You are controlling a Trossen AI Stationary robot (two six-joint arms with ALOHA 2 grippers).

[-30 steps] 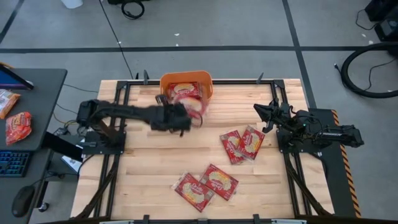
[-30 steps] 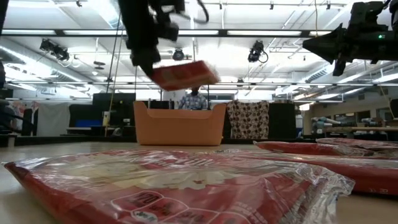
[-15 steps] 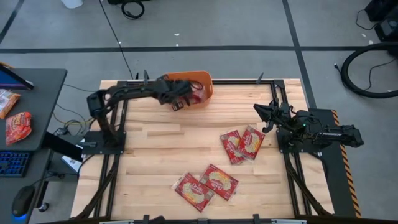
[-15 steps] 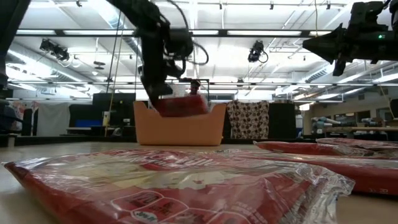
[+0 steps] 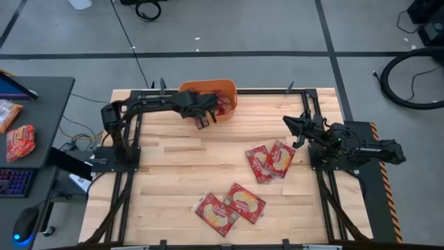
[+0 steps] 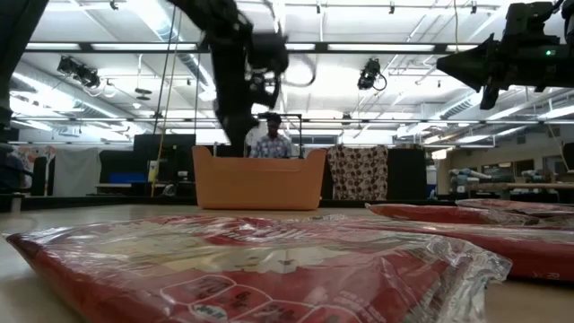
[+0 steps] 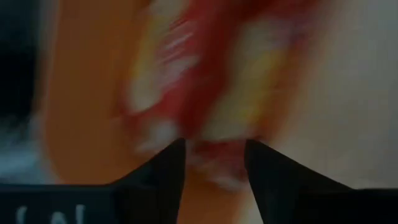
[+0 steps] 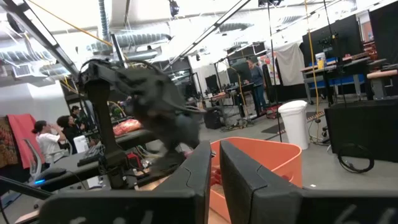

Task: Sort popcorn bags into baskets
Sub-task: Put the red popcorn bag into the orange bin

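**Left pincer at the tub, four bags still on the counter**

Nearest to us on the wooden counter lie two red popcorn bags, overlapping at the front middle; in the low view the closest one fills the foreground. Farther back, toward the right side, we see a second pair of bags, also overlapping each other.

The right pincer hangs above the counter's right edge, well apart from all the bags. In its wrist view its two fingers stand pressed nearly together, with nothing between them.

At the far edge of the counter sits the orange tub. The left pincer reaches over the tub's near rim. In its blurred wrist view its fingers stand spread, with red and yellow bags lying in the orange tub beyond them. We cannot tell whether the tips touch a bag.

Behind the tub, in the low view, a person stands in the room.
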